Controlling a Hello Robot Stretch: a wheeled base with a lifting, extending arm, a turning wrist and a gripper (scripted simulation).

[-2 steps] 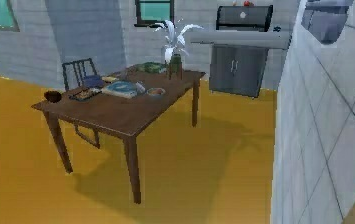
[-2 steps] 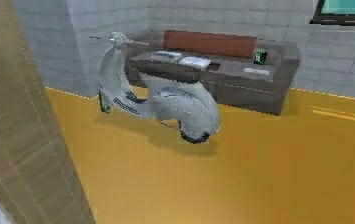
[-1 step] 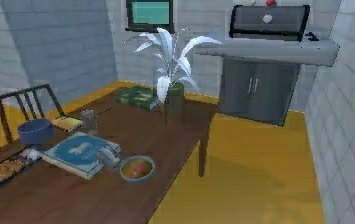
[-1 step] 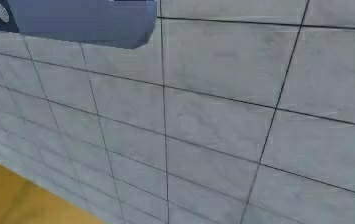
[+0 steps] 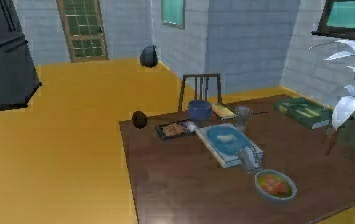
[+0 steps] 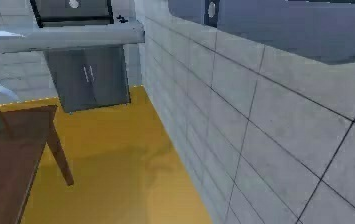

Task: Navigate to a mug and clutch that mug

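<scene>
A dark brown wooden table (image 5: 185, 175) fills the lower right of the forward view. Near its far edge stands a small blue cup-shaped vessel (image 5: 198, 107), possibly the mug, just in front of a dark chair (image 5: 201, 86). Beside it lie a dark flat dish (image 5: 173, 129) and a small grey object (image 5: 242, 114). A dark round blob (image 5: 140, 119) sits at the table's far left corner. The table's corner and one leg (image 6: 15, 150) appear at the arm side view's left.
On the table lie a blue tray (image 5: 228, 142), a bowl of food (image 5: 275, 184) and green books (image 5: 303, 110), with a pale plant (image 5: 350, 85) at the right. A dark fridge (image 5: 5, 50) stands left. Open yellow floor (image 5: 75, 130) spreads left; a grey cabinet (image 6: 85, 75) and tiled wall (image 6: 255, 120) lie beside it.
</scene>
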